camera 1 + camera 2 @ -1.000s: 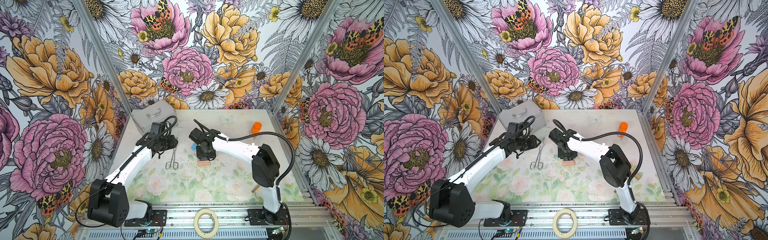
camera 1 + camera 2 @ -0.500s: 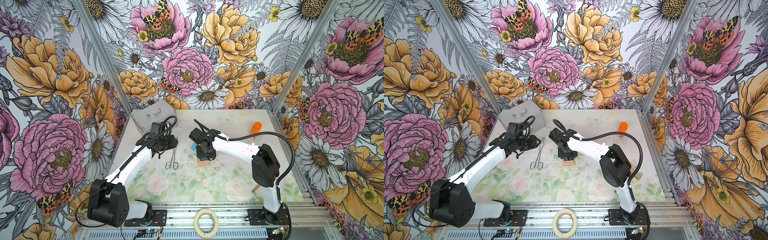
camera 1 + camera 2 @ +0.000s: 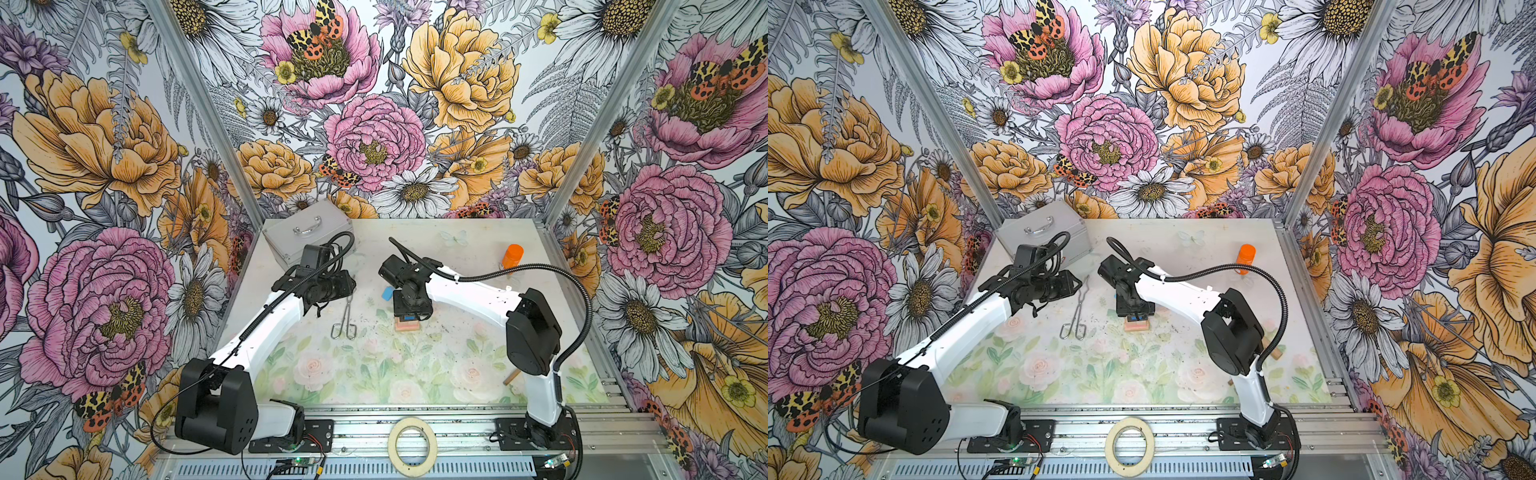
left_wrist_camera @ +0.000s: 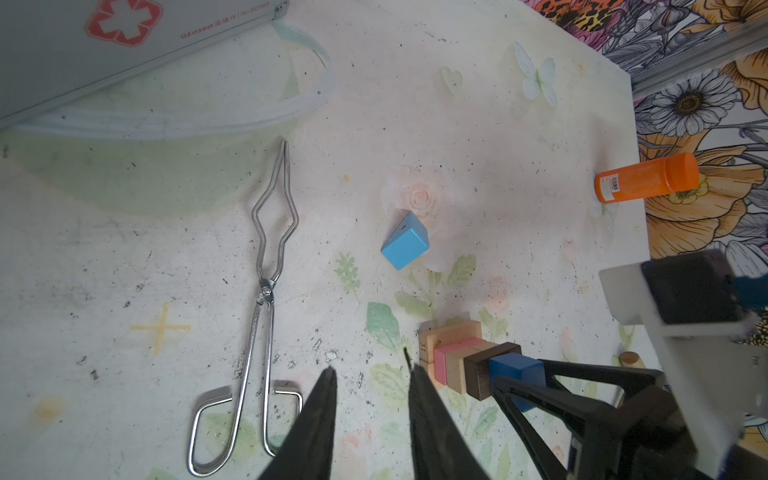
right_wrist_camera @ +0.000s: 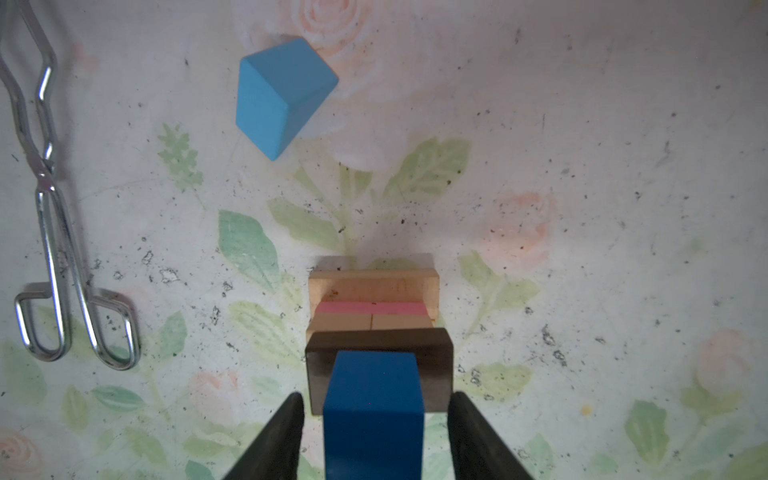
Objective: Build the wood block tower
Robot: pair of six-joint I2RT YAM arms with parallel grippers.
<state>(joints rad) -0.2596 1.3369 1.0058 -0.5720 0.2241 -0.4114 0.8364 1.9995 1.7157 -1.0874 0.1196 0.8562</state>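
The wood block tower (image 3: 407,325) (image 3: 1136,324) stands mid-table: a tan base (image 5: 374,282), a pink bar (image 5: 372,308), tan blocks, a dark brown bar (image 5: 436,361) and a dark blue cube (image 5: 374,395) on top. My right gripper (image 5: 376,399) (image 3: 409,311) hangs over it, open, and a gap shows on each side of the dark blue cube. A light blue triangular block lies loose on the table just behind the tower. My left gripper (image 4: 370,368) (image 3: 349,286) hovers left of the tower, jaws apart with nothing between them.
Silver metal tongs (image 3: 344,320) (image 4: 266,291) lie between the two arms. A silver case (image 3: 307,237) stands at the back left, an orange bottle (image 3: 513,257) at the back right. A wooden stick (image 3: 512,377) lies by the right arm's base, a tape roll (image 3: 411,446) on the front rail.
My right gripper's jaws have spread apart and let go of the dark blue cube, which stays on the tower. The left arm has not moved.
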